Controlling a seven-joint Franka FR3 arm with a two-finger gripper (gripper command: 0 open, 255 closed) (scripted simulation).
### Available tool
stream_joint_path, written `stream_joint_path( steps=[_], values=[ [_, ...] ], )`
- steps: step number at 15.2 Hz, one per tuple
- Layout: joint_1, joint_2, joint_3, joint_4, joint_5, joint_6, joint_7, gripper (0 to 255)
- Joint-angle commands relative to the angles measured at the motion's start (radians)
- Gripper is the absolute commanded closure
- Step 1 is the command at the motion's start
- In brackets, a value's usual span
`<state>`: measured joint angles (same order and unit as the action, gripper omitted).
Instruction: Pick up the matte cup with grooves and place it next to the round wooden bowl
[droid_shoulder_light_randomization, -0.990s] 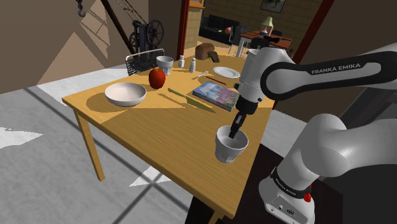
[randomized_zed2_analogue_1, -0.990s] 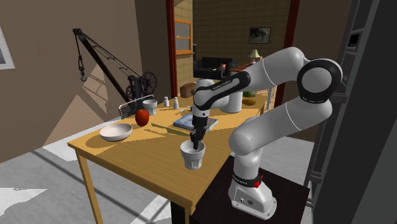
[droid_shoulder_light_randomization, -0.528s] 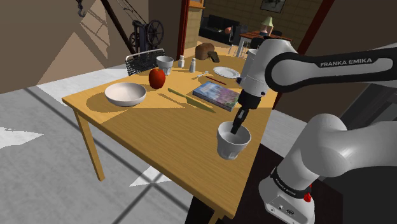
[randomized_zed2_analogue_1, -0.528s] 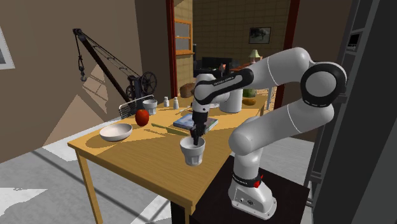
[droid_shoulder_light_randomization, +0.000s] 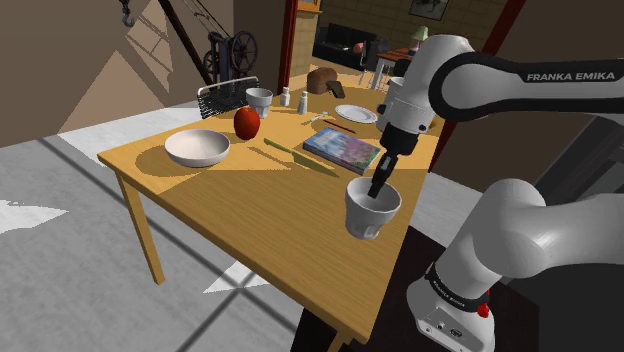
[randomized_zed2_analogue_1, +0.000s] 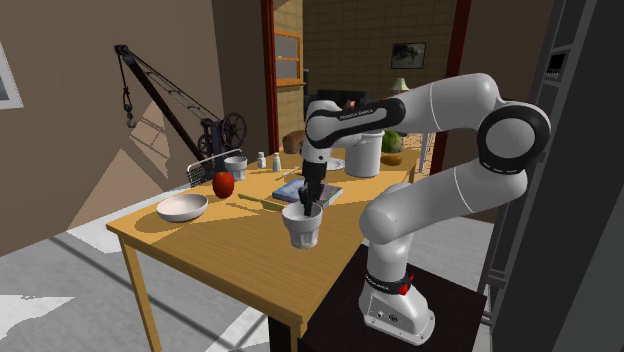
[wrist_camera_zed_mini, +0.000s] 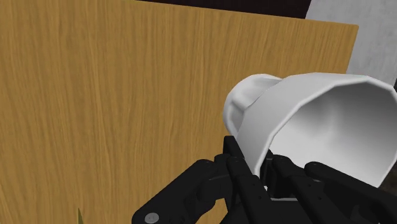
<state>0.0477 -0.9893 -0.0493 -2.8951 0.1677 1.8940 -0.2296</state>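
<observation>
A white faceted cup (droid_shoulder_light_randomization: 368, 212) hangs tilted above the wooden table (droid_shoulder_light_randomization: 250, 200), near its edge by the stand. My gripper (droid_shoulder_light_randomization: 378, 190) is shut on the cup's rim, one finger inside and one outside. In the second exterior view the cup (randomized_zed2_analogue_1: 303, 228) hangs clear of the tabletop below the gripper (randomized_zed2_analogue_1: 306, 208). In the wrist view the cup (wrist_camera_zed_mini: 318, 121) is clasped at its wall by the gripper (wrist_camera_zed_mini: 264, 172), its mouth turned toward the camera. The round bowl (droid_shoulder_light_randomization: 197, 147), drawn pale white, sits near the left corner of the table, also seen as the bowl (randomized_zed2_analogue_1: 182, 208).
A red apple (droid_shoulder_light_randomization: 247, 122), a second small cup (droid_shoulder_light_randomization: 259, 100), a book (droid_shoulder_light_randomization: 342, 148), a plate (droid_shoulder_light_randomization: 356, 113) and a thin green stick (droid_shoulder_light_randomization: 290, 155) lie farther back on the table. A dark rack (droid_shoulder_light_randomization: 222, 98) stands at the back.
The arm has raised the held cup higher off the table and drifted slightly toward the shoulder view's right. The grip on the rim is unchanged.
</observation>
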Motion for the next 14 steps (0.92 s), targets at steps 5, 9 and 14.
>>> stream_joint_path(
  steps=[5,9,14],
  values=[
    [-0.001,-0.01,0.0,0.073,-0.004,-0.082,0.014,255],
    [0.0,-0.011,0.0,0.126,-0.006,-0.135,0.023,255],
    [0.001,-0.007,-0.001,0.194,-0.008,-0.198,0.035,255]
  ],
)
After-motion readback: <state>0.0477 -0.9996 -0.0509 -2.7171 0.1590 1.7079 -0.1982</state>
